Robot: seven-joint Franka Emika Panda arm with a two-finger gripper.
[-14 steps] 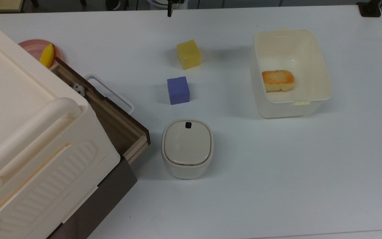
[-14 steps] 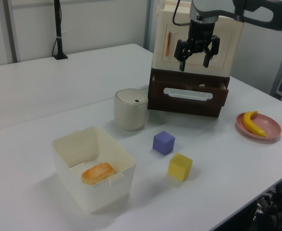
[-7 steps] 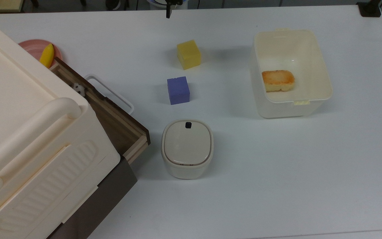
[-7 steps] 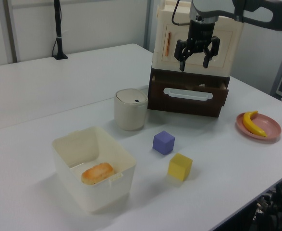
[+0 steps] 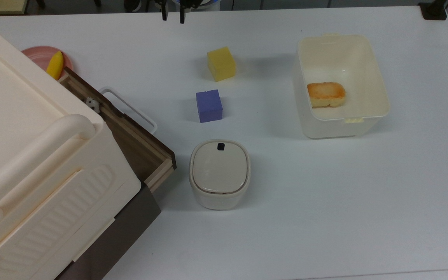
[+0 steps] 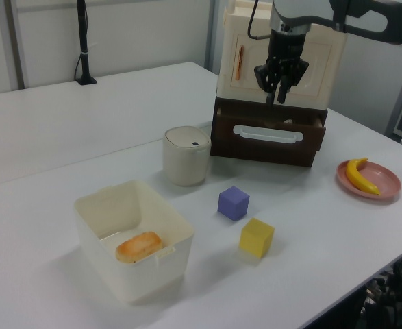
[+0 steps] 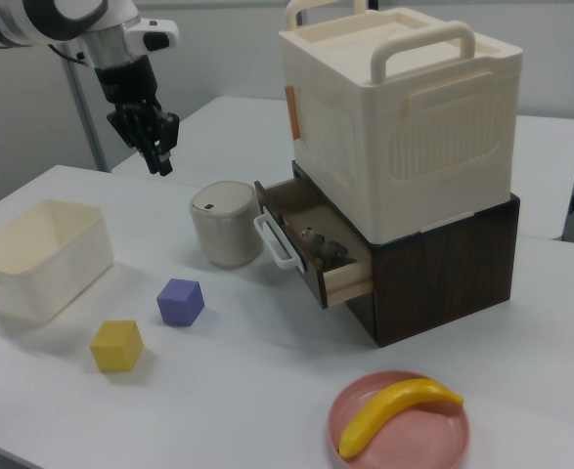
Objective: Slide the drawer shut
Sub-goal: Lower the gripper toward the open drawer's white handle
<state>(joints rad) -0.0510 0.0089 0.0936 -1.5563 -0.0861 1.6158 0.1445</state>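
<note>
1. The drawer (image 7: 311,256) stands pulled out of the dark-brown base beneath the cream cabinet (image 7: 399,117); its white loop handle (image 5: 128,109) faces the table's middle, and small objects lie inside it in the right view.
2. The gripper (image 7: 157,149) hangs in the air well apart from the drawer, above the table (image 5: 305,194); its fingers point down with a narrow gap between them, holding nothing.
3. A lidded cream container (image 5: 219,174) sits just beside the drawer's corner; a purple cube (image 5: 209,105) and a yellow cube (image 5: 221,63) lie further out.
4. A cream bin (image 5: 379,93) holds a piece of bread (image 5: 326,93); a banana (image 7: 397,408) rests on a pink plate (image 7: 433,440).
</note>
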